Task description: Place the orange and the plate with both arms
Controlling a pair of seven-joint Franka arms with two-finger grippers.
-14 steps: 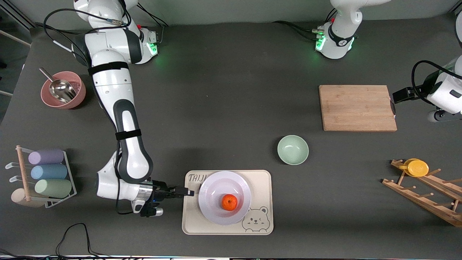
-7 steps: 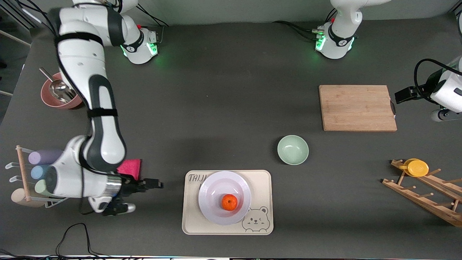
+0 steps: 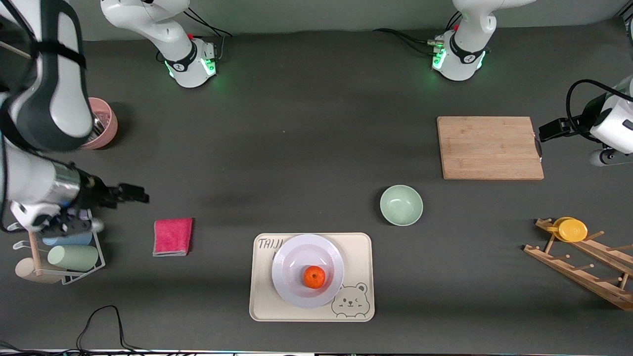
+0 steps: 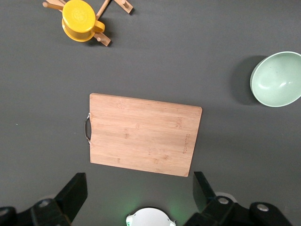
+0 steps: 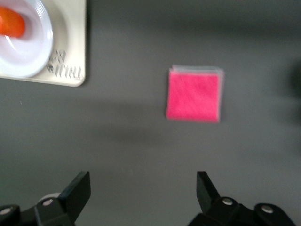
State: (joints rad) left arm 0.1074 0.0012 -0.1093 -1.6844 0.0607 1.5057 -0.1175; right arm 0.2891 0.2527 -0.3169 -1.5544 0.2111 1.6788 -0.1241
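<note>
The orange (image 3: 314,277) lies in the pale lavender plate (image 3: 288,267), which sits on the cream bear tray (image 3: 356,247) near the front camera. In the right wrist view the orange (image 5: 10,22) and the plate (image 5: 33,52) show at a corner. My right gripper (image 3: 129,193) is open and empty, up over bare table toward the right arm's end, well apart from the tray; its fingers (image 5: 77,190) stand wide apart. My left gripper (image 3: 553,129) is open and empty beside the wooden cutting board (image 3: 489,147), and that arm waits.
A pink cloth (image 3: 172,236) lies between the tray and a rack of pastel cups (image 3: 69,252). A mint bowl (image 3: 401,204) sits near the tray. A pink bowl (image 3: 104,129) and a wooden rack with a yellow cup (image 3: 571,229) stand at the table's ends.
My right gripper has pulled away from the plate's rim and swung up toward the right arm's end of the table, uncovering the pink cloth. Plate, orange and left arm have stayed put.
</note>
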